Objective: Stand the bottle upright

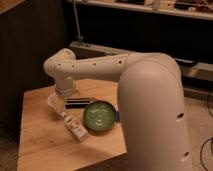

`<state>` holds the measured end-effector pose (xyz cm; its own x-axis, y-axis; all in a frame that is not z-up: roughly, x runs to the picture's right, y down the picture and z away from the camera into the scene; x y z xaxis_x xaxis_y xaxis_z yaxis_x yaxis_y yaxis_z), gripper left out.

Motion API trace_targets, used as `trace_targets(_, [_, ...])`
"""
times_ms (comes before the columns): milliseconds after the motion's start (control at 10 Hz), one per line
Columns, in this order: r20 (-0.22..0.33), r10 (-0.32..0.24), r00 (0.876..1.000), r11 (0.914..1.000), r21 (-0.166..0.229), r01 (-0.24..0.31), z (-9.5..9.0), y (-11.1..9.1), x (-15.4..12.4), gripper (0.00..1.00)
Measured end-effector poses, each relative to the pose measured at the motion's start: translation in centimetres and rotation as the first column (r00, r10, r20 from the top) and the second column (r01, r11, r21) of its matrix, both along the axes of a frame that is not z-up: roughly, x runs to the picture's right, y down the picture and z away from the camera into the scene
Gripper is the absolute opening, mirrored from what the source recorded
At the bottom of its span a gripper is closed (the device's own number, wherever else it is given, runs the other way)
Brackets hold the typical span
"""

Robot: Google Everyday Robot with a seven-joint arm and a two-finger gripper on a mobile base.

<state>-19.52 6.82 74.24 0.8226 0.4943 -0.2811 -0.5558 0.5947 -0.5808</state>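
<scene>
The arm [95, 67] blocks one end of the tabletop [40, 145] — the gripper [76, 103] sits in plain view at its end, a pale bit just above the cup [54, 102]. Label on the bottle [74, 126] — too blurry to read.
</scene>
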Motion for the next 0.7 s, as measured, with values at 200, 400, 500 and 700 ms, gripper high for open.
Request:
trace_targets(200, [0.047,0.017,0.999,0.9999,-0.002,-0.017,0.3,0.9,-0.2,0.7])
trace_targets(400, [0.111,0.035,0.993,0.9993,0.012,-0.036,1.2,1.8,-0.2,0.52])
trace_targets(500, [0.166,0.027,0.986,0.9987,0.038,-0.034,1.6,2.2,-0.4,0.4])
trace_targets(700, [0.201,-0.002,0.98,0.9986,0.053,-0.009,2.3,2.4,-0.8,0.21])
